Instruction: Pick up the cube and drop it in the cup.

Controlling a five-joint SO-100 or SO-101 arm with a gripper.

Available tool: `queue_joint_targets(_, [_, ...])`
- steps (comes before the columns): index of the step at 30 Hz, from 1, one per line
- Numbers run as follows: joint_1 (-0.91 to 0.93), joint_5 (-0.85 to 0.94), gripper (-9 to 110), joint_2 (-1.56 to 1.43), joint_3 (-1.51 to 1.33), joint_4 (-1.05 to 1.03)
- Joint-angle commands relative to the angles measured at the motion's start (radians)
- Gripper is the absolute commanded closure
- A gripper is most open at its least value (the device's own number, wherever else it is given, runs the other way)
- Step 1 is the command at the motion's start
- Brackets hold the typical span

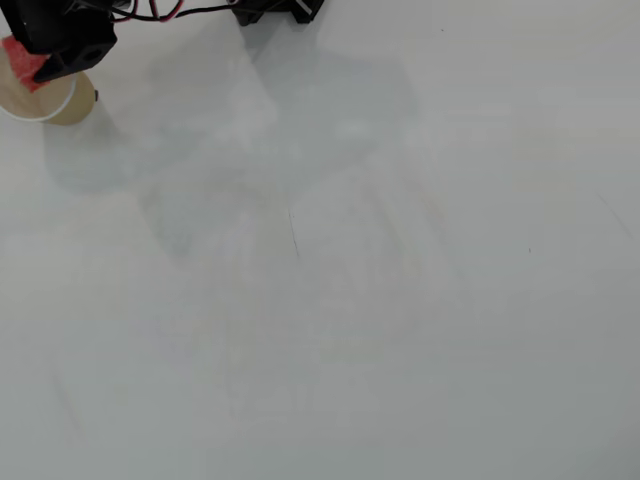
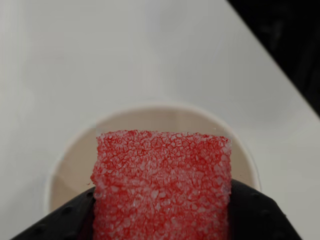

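Wrist view showed my gripper (image 2: 161, 220) clamping the small red-pink spongy cube (image 2: 161, 187) directly above the cream-white paper cup (image 2: 75, 155), at the counter's (image 1: 400, 300) far-left corner; only the release remained.

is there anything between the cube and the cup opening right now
Nothing visible. In the wrist view the red cube sits clamped in the gripper with the paper cup open mouth directly behind it, bare inside. The overhead view shows the same at the table's top left corner: cube over the cup.
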State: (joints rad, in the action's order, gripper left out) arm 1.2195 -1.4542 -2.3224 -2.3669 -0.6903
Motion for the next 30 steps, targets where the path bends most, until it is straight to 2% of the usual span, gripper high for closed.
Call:
queue_joint_targets(1, [0.009, 0.000, 100, -0.005, 0.179, -0.023])
queue_joint_targets(17, [0.002, -0.003, 99, -0.005, 0.181, 0.034])
queue_joint_targets(30, [-0.008, -0.021, 67, -0.005, 0.181, 0.110])
